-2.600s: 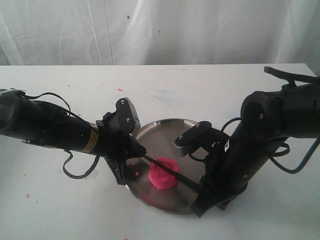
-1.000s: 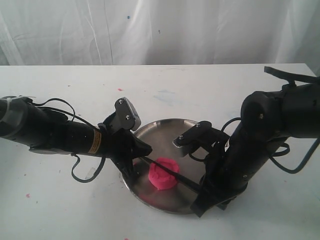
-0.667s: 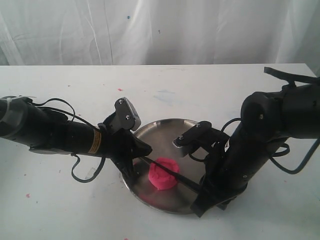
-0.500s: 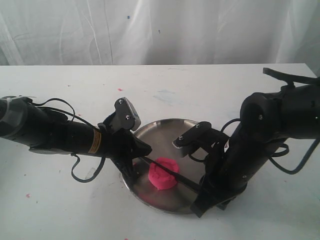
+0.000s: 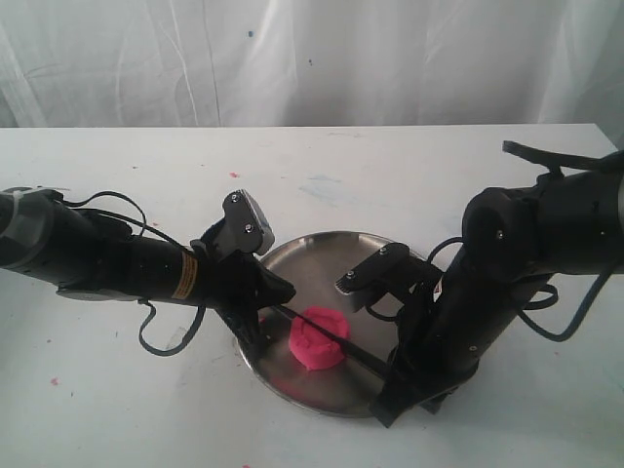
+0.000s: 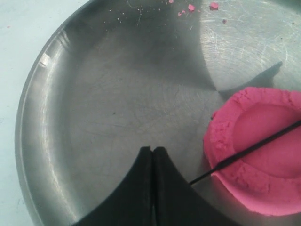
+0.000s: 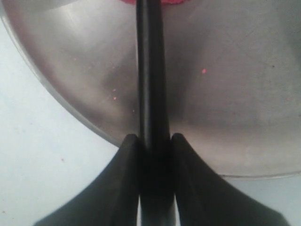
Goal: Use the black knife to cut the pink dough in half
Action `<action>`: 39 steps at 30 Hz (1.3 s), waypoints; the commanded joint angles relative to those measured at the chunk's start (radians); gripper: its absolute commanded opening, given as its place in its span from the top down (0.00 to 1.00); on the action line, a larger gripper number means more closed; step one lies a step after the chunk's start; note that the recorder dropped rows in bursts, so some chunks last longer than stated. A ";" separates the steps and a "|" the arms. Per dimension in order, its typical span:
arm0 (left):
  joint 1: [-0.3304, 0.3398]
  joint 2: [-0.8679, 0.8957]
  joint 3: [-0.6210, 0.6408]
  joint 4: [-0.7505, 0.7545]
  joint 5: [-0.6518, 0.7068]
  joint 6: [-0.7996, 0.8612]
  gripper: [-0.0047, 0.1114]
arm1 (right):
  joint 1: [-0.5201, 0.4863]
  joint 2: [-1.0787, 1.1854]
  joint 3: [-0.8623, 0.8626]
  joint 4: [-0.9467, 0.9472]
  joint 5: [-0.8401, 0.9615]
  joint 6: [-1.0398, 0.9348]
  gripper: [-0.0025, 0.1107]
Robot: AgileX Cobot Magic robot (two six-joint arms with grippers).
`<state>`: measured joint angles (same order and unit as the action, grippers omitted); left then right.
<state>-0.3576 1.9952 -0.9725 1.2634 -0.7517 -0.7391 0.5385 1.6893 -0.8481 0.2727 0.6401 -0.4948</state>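
Observation:
The pink dough (image 5: 317,338) is a round puck with a dented top, lying in the steel plate (image 5: 317,255). The black knife (image 5: 341,340) lies slanted across its top, its thin blade (image 6: 254,145) crossing the dough (image 6: 263,113) and its tip just past the dough's edge. My right gripper (image 7: 151,141) is shut on the knife's handle (image 7: 149,70) at the plate's near right rim (image 5: 395,375). My left gripper (image 6: 153,149) is shut with nothing in it, its tips over the bare plate (image 6: 108,108) beside the dough, at the plate's left side (image 5: 265,310).
Tiny pink crumbs (image 6: 214,5) lie in the plate, and a few pink specks (image 5: 234,175) dot the white table (image 5: 117,409). A white curtain hangs behind. Loose black cables (image 5: 161,336) hang from both arms.
Since the earliest frame my left arm has shifted only slightly at the plate and then held still. My right arm has nudged slightly left with the knife, which still lies on the dough.

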 commanded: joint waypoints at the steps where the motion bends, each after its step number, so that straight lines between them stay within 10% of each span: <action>1: -0.003 0.006 0.005 0.031 0.012 0.003 0.96 | 0.002 0.001 0.000 0.008 -0.041 0.002 0.98; 39: -0.003 0.006 0.005 0.031 0.012 0.001 0.96 | 0.002 -0.008 -0.028 0.012 0.002 0.032 0.98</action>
<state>-0.3557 1.9952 -0.9725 1.2634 -0.7517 -0.7391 0.5385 1.6900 -0.8642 0.2727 0.6657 -0.4812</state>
